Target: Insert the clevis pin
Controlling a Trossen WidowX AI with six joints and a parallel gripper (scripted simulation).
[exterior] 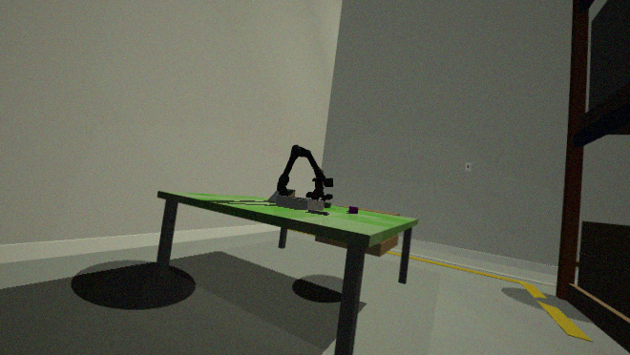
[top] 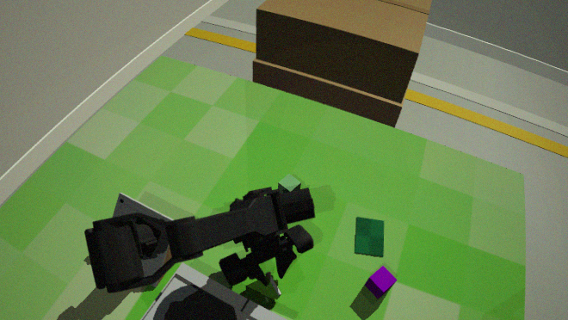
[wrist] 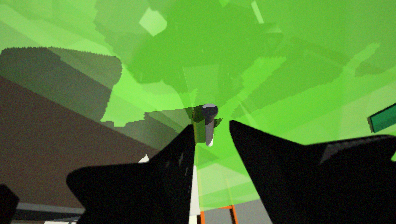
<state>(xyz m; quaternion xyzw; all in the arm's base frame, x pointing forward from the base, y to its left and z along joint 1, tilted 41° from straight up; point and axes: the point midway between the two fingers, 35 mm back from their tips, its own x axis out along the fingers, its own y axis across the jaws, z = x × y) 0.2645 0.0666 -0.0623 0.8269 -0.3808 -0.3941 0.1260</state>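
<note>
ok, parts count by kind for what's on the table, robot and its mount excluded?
Blocks: 2, a purple block and a pale green block
Flat dark green piece: 1
Pin: 1
Tray: 1
Disc: 1
Total: 6

A black arm (top: 224,224) (exterior: 312,166) reaches across the green checkered surface (top: 447,254) (exterior: 282,215) (wrist: 320,30), its end effector (top: 271,280) (exterior: 326,205) (wrist: 211,126) near the steel tray (top: 186,273) (exterior: 292,202), which the lower edge cuts off. A purple block (top: 382,280) (exterior: 353,210) sits near a dark green rectangle (top: 369,236) (wrist: 384,118); a brown box (top: 336,56) stands beyond.
</note>
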